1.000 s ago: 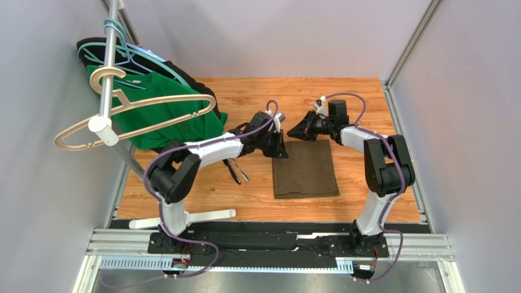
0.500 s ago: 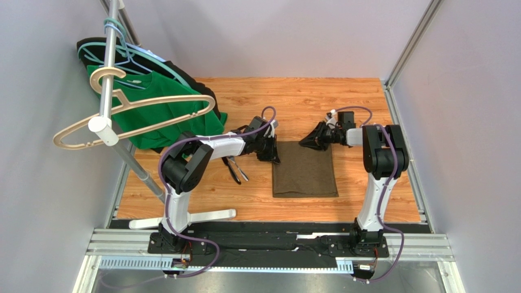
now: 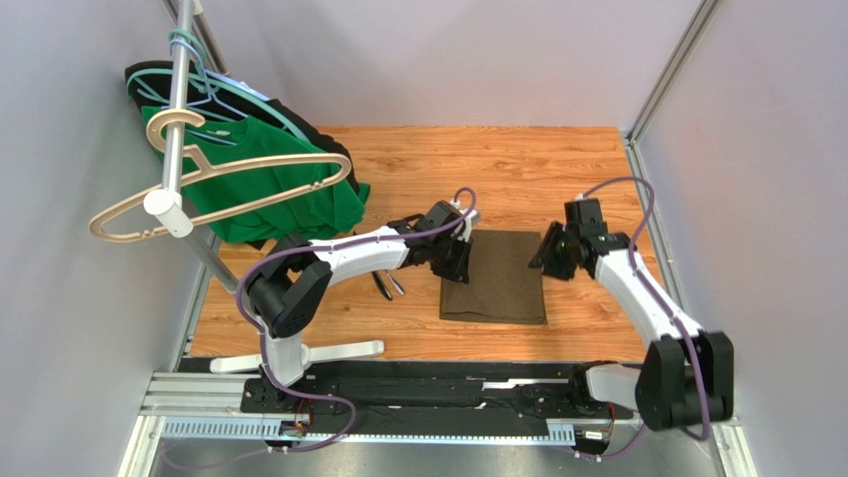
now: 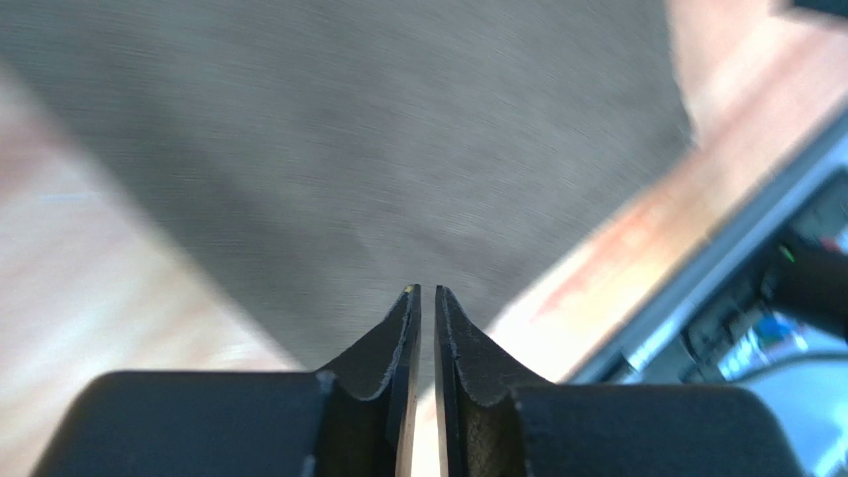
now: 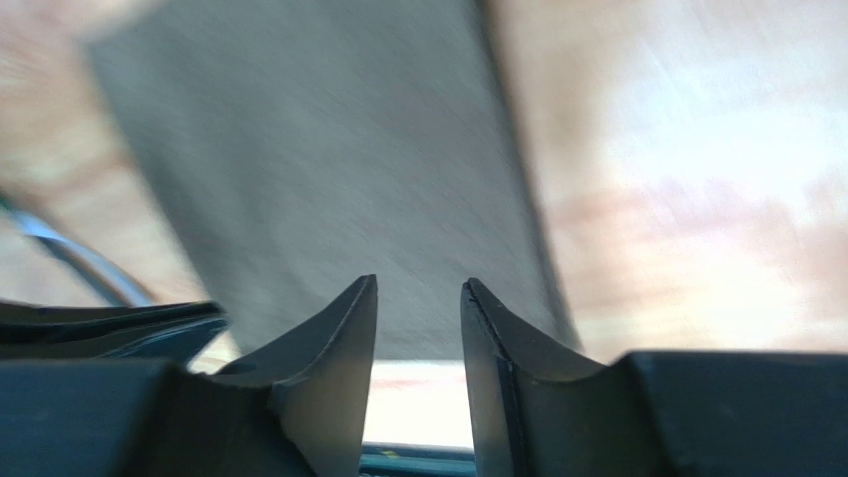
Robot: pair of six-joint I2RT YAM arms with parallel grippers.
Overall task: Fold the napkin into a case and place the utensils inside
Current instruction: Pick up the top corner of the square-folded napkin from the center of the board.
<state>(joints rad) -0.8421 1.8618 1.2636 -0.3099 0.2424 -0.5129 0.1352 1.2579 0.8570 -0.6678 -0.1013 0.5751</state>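
Observation:
The olive-brown napkin point(image 3: 495, 283) lies flat on the wooden table as a rectangle. My left gripper point(image 3: 457, 261) hovers over its left edge. In the left wrist view the napkin point(image 4: 378, 139) fills much of the frame, and the gripper point(image 4: 426, 290) shows a thin slit with nothing in it. My right gripper point(image 3: 548, 254) is at the cloth's right edge near the far corner. The right wrist view shows it point(image 5: 418, 283) open and empty above the napkin point(image 5: 318, 149). The utensils point(image 3: 386, 285), dark-handled, lie left of the napkin, partly hidden under the left arm.
A green shirt point(image 3: 284, 194) and a black garment hang on hangers from a rack pole point(image 3: 177, 119) at the back left. The rack's white foot point(image 3: 333, 351) lies on the table near the left arm's base. Grey walls close in both sides.
Both grippers moved from the napkin's far edge to its sides, and the right one's jaws parted. The napkin still lies flat. The right arm's elbow swung out to the right.

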